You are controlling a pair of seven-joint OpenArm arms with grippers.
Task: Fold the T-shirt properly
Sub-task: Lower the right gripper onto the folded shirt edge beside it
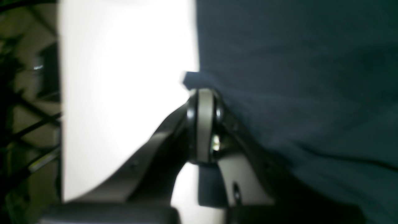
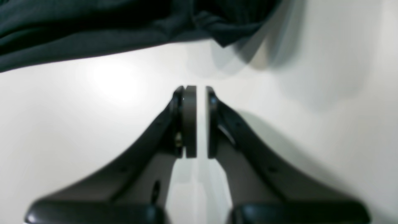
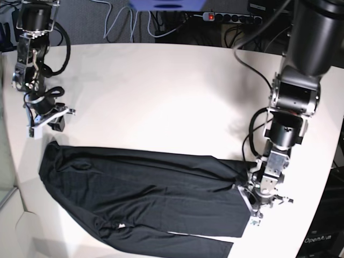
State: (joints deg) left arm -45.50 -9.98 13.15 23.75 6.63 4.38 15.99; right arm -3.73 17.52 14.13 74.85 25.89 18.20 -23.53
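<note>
The T-shirt (image 3: 145, 201) lies spread along the front edge of the white desk (image 3: 161, 91), partly folded into a long band, with its small white tag (image 3: 120, 226) near the front edge. The left tool (image 3: 257, 200) sits at the garment's end toward the desk's front right corner, and the left wrist view shows its jaws pressed together and empty just over a small tab of the dark fabric (image 1: 194, 81), so it does not hold the shirt's edge. The right tool (image 3: 47, 115) hovers over bare desk near the left edge, just beside the other end of the shirt but apart from it; the right wrist view shows its jaws (image 2: 199, 121) nearly closed with a thin gap and nothing between them.

The step in hand appears to be a fold of the right-hand end over the body. The next move likely calls for the left arm to take the edge and carry it across toward the middle, keeping the thin cloth flat, while the right tool would need to open and take the other end.
</note>
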